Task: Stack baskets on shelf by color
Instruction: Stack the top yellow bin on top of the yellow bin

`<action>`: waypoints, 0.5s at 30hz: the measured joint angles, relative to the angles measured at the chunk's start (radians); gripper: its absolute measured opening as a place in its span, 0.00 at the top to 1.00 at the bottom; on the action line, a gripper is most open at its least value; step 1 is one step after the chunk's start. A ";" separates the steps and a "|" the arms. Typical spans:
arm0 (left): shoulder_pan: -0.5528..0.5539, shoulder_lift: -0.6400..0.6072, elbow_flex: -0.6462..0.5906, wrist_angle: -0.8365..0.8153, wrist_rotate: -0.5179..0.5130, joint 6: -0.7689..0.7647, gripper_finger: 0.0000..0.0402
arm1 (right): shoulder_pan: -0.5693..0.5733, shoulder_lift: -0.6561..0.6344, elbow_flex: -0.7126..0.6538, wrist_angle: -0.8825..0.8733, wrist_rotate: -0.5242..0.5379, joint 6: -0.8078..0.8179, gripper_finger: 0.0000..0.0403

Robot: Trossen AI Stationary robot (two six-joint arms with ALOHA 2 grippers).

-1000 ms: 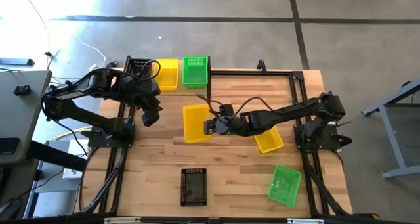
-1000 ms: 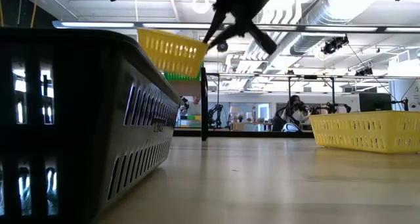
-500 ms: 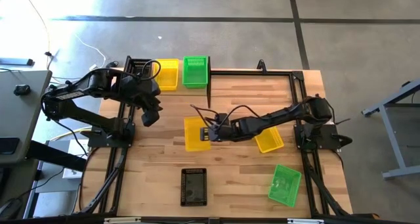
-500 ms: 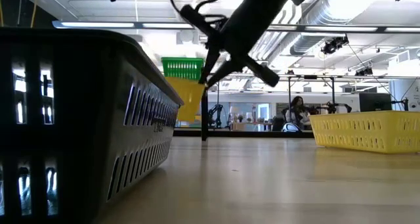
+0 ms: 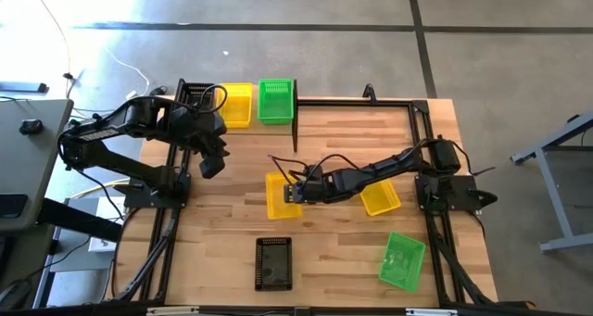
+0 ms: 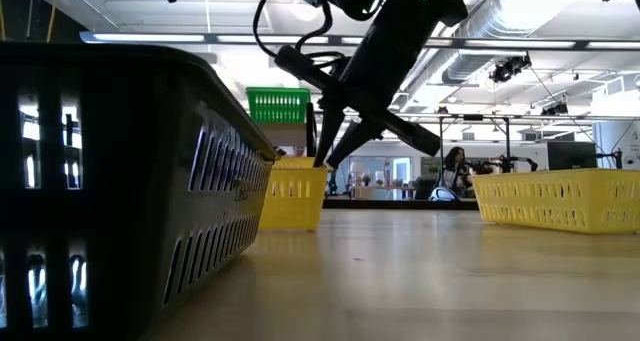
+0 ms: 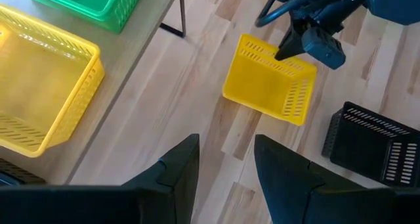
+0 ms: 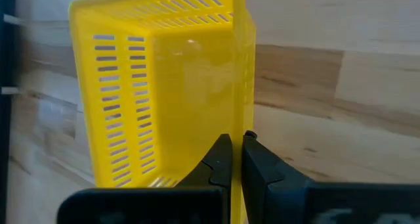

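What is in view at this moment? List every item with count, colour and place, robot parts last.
Yellow perforated plastic baskets: three; one at table centre, gripped by its rim; one right of it on the table; one on the shelf.
Bright green perforated plastic baskets: two; one on the shelf beside the yellow one, one at the table's near right.
Black perforated plastic baskets: two; one at the table's near centre, one at the shelf's left end, partly hidden by the left arm.
Light wooden shelf: one, at the table's far left.
Wood-plank table: one.
Left gripper: open, empty, above the table's left side.
Right gripper: shut on the centre yellow basket's rim.
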 joint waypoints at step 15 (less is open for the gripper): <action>0.000 0.000 0.000 0.000 0.000 -0.001 0.66 | -0.001 0.000 0.000 -0.001 0.042 -0.003 0.80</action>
